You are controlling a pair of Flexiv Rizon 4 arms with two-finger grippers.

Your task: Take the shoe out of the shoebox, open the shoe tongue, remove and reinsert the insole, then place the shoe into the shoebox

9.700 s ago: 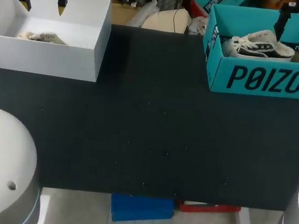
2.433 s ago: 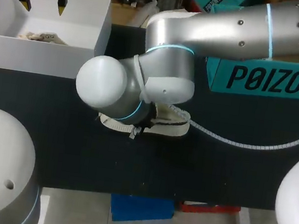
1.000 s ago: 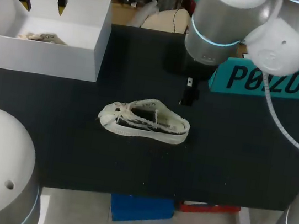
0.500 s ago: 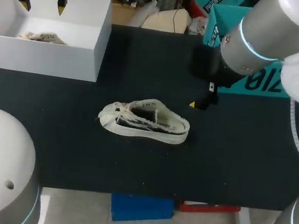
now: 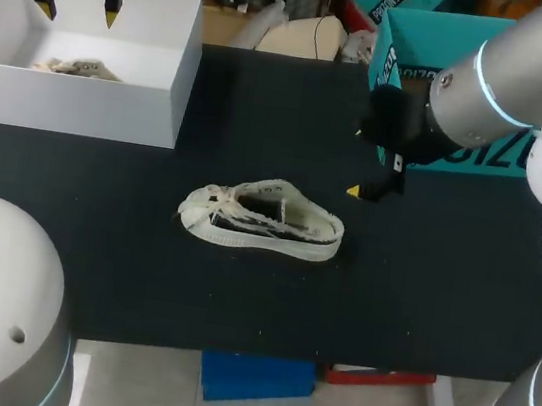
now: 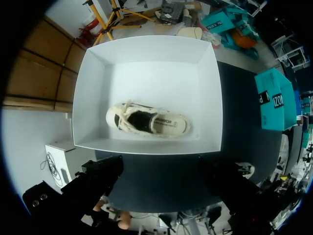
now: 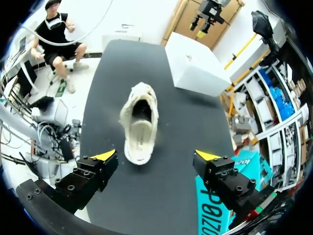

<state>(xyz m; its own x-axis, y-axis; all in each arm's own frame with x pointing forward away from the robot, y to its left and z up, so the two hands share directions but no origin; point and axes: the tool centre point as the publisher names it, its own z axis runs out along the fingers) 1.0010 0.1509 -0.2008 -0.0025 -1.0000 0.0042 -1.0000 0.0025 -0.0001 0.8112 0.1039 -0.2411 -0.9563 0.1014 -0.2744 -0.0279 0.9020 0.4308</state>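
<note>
Shoe (image 5: 261, 218) first: it is out of the shoebox and stands on its sole near the middle of the bench (image 5: 236, 309), with nothing gripping it.

At the far left corner of the bench I see a white box (image 5: 114, 100) with its top open. A second shoe (image 5: 73, 65), also cream, lies on its floor. My left jaws hang over the box's back rim, spread wide, the yellow fingertips (image 5: 112, 7) well apart with nothing between them. From the left wrist camera I look straight down into the white box (image 6: 210, 98), and the second shoe (image 6: 146, 121) lies across its floor, close to the near wall.

In the middle, the shoe points its laced toe to the left and its heel to the right. Through the right wrist camera the shoe (image 7: 139, 122) is ahead of my right jaws, heel end nearer, and I can see into its open mouth.

To its right, my right arm (image 5: 510, 85) comes in from the right edge, and its jaws hover above the bench between the shoe and the shoebox, touching neither. They stand apart and empty, both yellow fingertips (image 7: 106, 155) showing.

At the far right corner stands the teal shoebox (image 5: 416, 32), mostly hidden behind the arm. In the right wrist view the shoebox (image 7: 215, 210) is beside the jaws.
</note>
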